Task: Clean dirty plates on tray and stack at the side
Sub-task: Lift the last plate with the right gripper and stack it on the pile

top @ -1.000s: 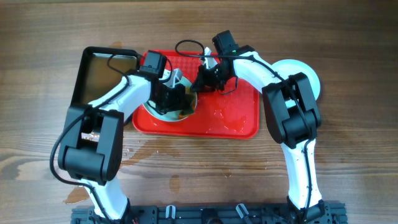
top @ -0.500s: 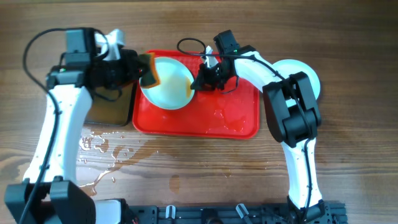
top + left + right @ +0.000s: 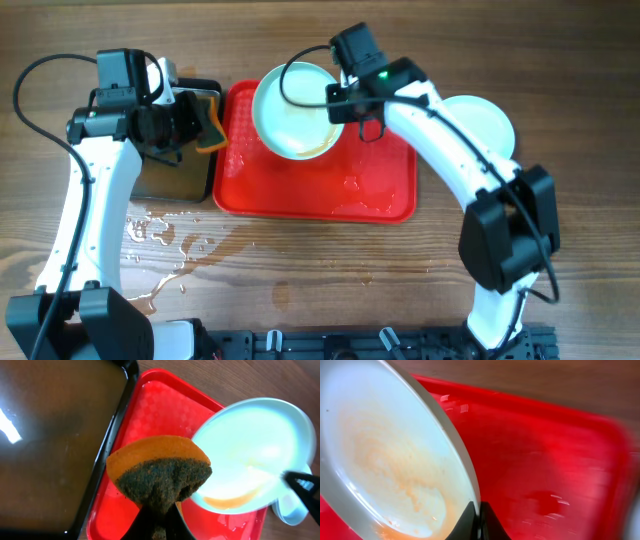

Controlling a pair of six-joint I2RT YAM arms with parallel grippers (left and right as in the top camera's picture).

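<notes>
The left gripper [image 3: 159,512] is clamped narrowly on an orange wedge-shaped sponge with a dark scouring face [image 3: 159,472]. It pinches the sponge at its lower point, and the sponge fans out beyond the fingers with the dark face toward the wrist camera. From overhead, this gripper [image 3: 192,125] holds the sponge [image 3: 210,125] over the right rim of the black rectangular pan of brownish water [image 3: 175,170], apart from the plate.

The right gripper [image 3: 477,521] is almost closed, its fingers pinching the thin rim of a round pale blue-white plate [image 3: 380,455]. The plate is tilted, and its hollow face carries a thin orange-brown film that gathers near the pinched edge. Overhead, the right gripper [image 3: 336,105] grips the plate's right edge. The plate [image 3: 290,105] hangs over the far left part of the large red rectangular plastic tray [image 3: 370,190] and overlaps the tray's far rim. Being round, the plate has no long axis. The tray's long axis runs left to right across the table, and its floor is wet.

Farther right, another pale plate [image 3: 490,120] lies flat on the brown wooden table [image 3: 580,250], just beside the tray's right rim. I cannot tell whether more than one lies there. Spilled water [image 3: 160,230] spreads on the wood on the near side of the pan.
</notes>
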